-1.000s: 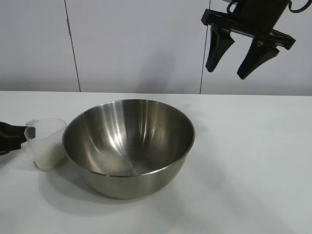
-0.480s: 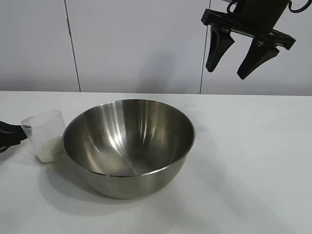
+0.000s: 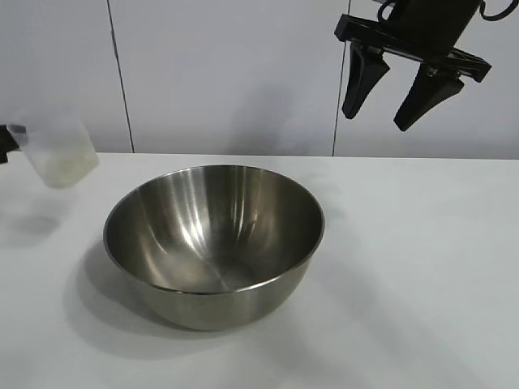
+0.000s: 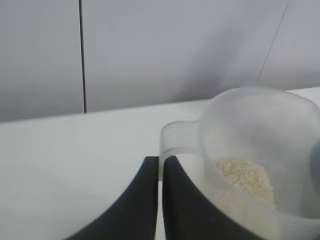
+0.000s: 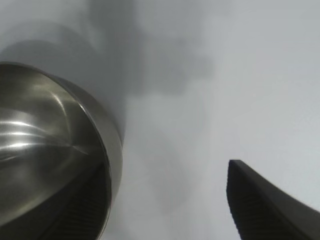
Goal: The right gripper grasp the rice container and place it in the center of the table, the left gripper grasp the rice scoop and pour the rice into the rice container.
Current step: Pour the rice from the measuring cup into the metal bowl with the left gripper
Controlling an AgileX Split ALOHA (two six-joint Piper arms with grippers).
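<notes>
The bowl [image 3: 214, 243] stands on the table [image 3: 422, 275], the cup [image 3: 55, 150] with rice [image 4: 245, 179] in it hangs up to the bowl's left.

Pale grey panelled wall [image 3: 227, 73] behind, dark vertical seam [image 3: 118, 77] at left

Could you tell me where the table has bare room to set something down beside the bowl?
The table is bare right of the bowl, under the raised, open right gripper. Left of the bowl is bare too, but the left gripper holds the scoop above it.
</notes>
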